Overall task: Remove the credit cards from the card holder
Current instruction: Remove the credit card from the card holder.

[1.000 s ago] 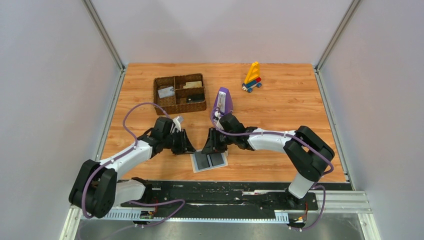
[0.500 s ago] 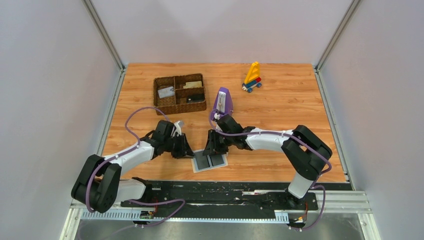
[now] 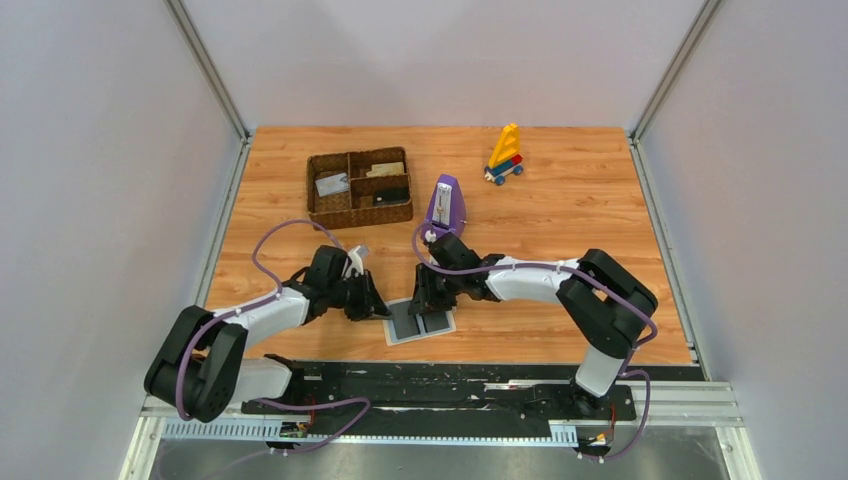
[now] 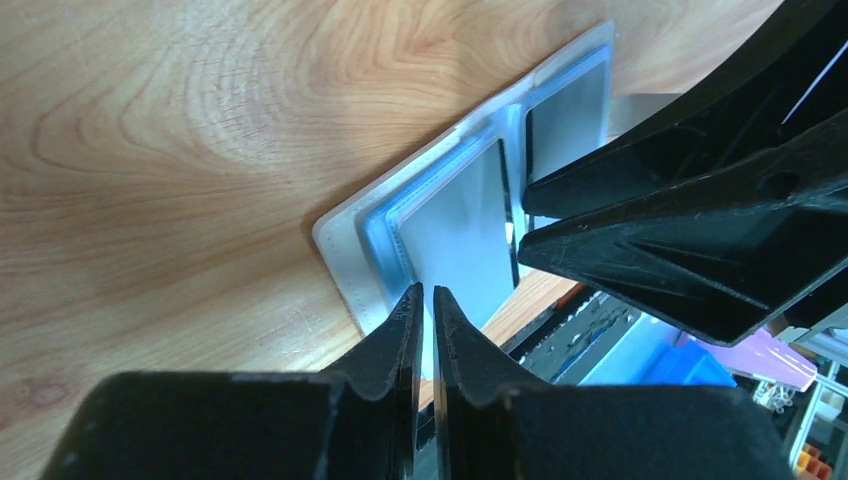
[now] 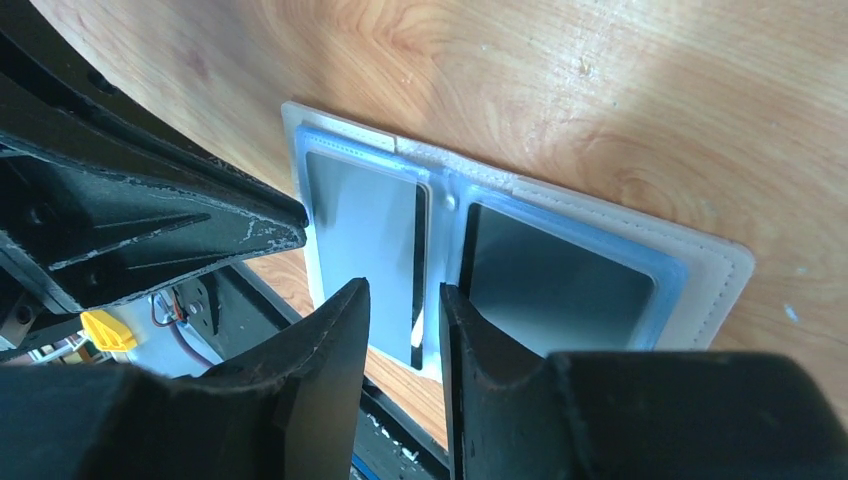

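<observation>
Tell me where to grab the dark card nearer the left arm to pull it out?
Probably the card's inner edge, beside the card holder's middle fold, where the sleeve seems open. It lies flat, so come from above and slide it toward the fold.

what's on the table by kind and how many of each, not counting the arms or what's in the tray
card holder: 1
cards in the holder: 2
tray: 1
metronome: 1
block toy: 1
total: 6
</observation>
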`<state>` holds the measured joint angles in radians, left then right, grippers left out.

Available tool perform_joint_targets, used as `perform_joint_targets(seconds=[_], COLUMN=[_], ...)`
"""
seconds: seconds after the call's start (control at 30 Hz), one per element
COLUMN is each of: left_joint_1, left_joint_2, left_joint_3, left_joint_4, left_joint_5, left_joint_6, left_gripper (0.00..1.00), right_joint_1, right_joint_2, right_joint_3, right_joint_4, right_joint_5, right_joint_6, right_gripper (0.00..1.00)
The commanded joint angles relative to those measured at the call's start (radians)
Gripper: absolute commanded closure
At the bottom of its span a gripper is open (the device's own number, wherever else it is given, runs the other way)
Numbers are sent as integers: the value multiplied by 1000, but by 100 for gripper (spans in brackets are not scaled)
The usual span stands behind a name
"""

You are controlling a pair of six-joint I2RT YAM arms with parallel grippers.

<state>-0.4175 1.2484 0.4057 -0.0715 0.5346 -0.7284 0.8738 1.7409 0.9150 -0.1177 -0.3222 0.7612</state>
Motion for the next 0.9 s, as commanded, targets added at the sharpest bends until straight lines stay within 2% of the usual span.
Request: perform_joint_targets(seconds=[0.0, 0.13, 0.33, 0.4, 0.57, 0.7, 0.87], left_joint_1=[-3, -3, -3, -3, -3, -3, -3], left_joint_2=[34, 77, 79, 79, 93, 120, 166], left_joint_3=[-15, -24, -20, -18, -11, 7, 13], left_joint_4=[81, 119, 93, 88, 51, -4, 16], left_joint_5=[16, 20, 1, -2, -20, -65, -59], left_joint_6=[-6, -8, 5, 9, 27, 46, 43], left_gripper=[86, 88, 90, 91, 92, 92, 92], right_joint_1=[2, 1, -4, -13, -42, -70, -96], right_joint_2=[18, 26, 22, 17, -9, -35, -43], right_joint_3=[22, 11, -6, -23, -72, -109, -148], right_joint_4=[23, 38, 54, 92, 161, 195, 249], right_joint_5=[8, 3, -5, -41, -80, -120, -184], right_joint_6=[-25, -23, -25, -21, -12, -16, -15], right_gripper=[67, 68, 69, 73, 98, 100, 100])
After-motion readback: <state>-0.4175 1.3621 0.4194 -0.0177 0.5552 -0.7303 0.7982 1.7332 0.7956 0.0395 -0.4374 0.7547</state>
